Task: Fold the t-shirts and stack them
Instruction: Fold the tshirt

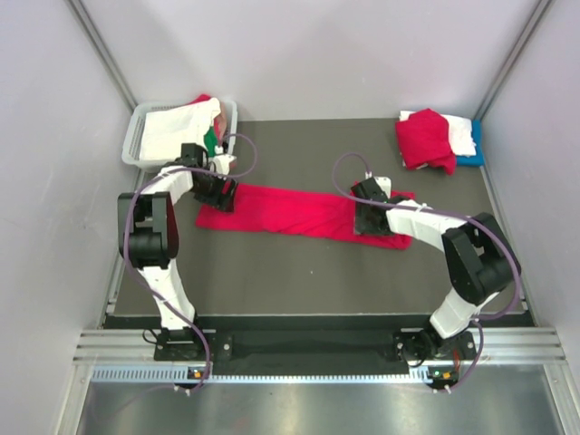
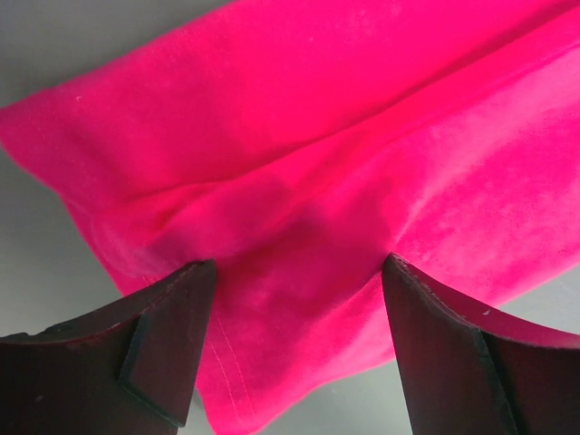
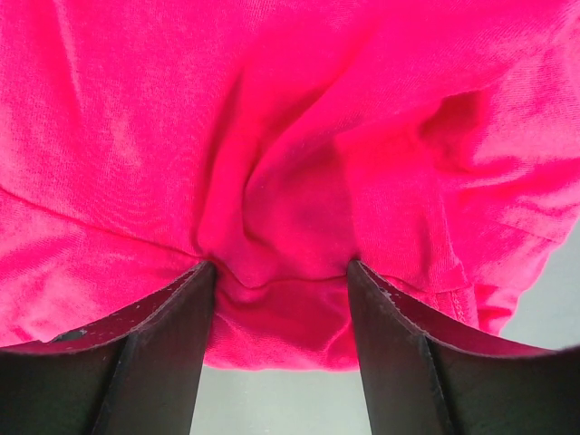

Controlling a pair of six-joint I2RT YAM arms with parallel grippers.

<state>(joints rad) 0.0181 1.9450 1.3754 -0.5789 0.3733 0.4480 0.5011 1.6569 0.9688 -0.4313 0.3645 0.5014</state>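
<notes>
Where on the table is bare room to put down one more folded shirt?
Two patches: the far strip between the tub and the folded stack, and the near strip between the spread red shirt and the arm bases. The middle is crowded.

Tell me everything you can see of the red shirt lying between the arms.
The red shirt is soft, plain knit cloth, folded into a long narrow strip lying flat on the dark table. The left end effector straddles its left end, open; the right end effector sits on its right end, cloth puckered between its open jaws.
</notes>
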